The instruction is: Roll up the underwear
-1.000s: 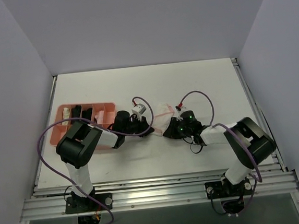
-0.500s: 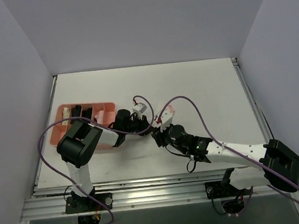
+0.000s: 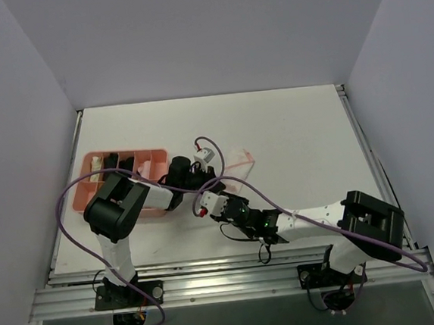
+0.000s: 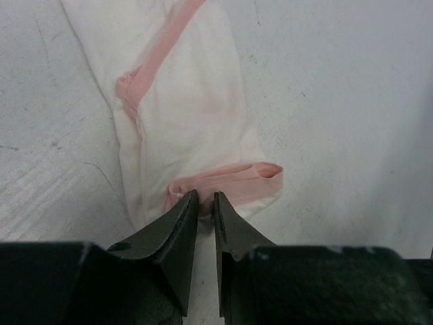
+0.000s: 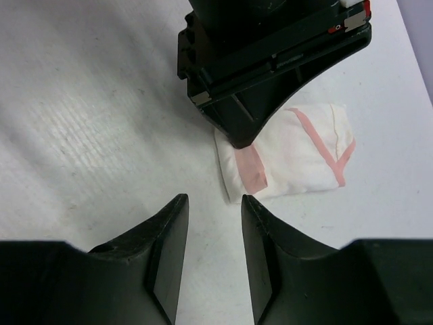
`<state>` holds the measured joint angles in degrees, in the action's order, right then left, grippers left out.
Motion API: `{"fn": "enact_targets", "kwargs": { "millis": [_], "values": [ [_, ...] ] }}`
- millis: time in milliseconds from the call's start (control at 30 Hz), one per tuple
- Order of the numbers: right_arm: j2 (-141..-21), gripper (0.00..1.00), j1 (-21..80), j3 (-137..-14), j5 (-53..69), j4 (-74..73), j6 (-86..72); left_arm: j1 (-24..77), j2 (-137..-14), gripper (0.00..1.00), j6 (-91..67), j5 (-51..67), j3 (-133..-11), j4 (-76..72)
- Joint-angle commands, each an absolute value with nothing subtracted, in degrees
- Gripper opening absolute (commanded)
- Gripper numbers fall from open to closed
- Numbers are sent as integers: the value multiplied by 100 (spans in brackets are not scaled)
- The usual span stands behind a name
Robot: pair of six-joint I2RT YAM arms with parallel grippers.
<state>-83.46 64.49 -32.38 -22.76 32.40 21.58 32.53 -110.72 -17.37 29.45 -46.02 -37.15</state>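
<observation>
Swung in from the right, my right pincer [image 5: 213, 200] now hangs empty, jaws apart, just near-left of the underwear [image 5: 291, 152], a folded strip lying mid-scene on the table [image 3: 297, 117]. My left pincer [image 4: 205, 196] is nipped narrow on its pink-trimmed near end. Rolling well, I judge, means holding that pinch, turning the end over tight and even, and pressing the coil with the right.

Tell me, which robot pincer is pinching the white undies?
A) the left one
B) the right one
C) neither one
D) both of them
A: the left pincer is closed on the pink-trimmed end of the underwear, while the right pincer is open with nothing in it, just short of the cloth.
</observation>
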Motion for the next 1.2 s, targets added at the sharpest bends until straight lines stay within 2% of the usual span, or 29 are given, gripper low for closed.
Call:
{"fn": "enact_targets", "kwargs": {
  "millis": [0,167,267,567,1167],
  "values": [
    [-8490,33,6320,-3524,-2487,3262,2821,3252,-11373,26,-1608,2926,-4614,-2945],
    [-8762,36,5793,-3928,-1733,2691,3032,3243,-11426,26,-1635,2962,-4676,-2918],
    [-8964,38,5678,-4236,-1671,2093,3155,3243,-11426,26,-1635,2971,-4702,-2874],
    [-9193,40,5449,-4482,-888,1547,3305,3243,-11513,26,-1644,2988,-4772,-2812],
    [-9852,41,5054,-4561,-1388,1968,3674,3234,-11619,26,-1591,3103,-4887,-2663]
  ]
}}
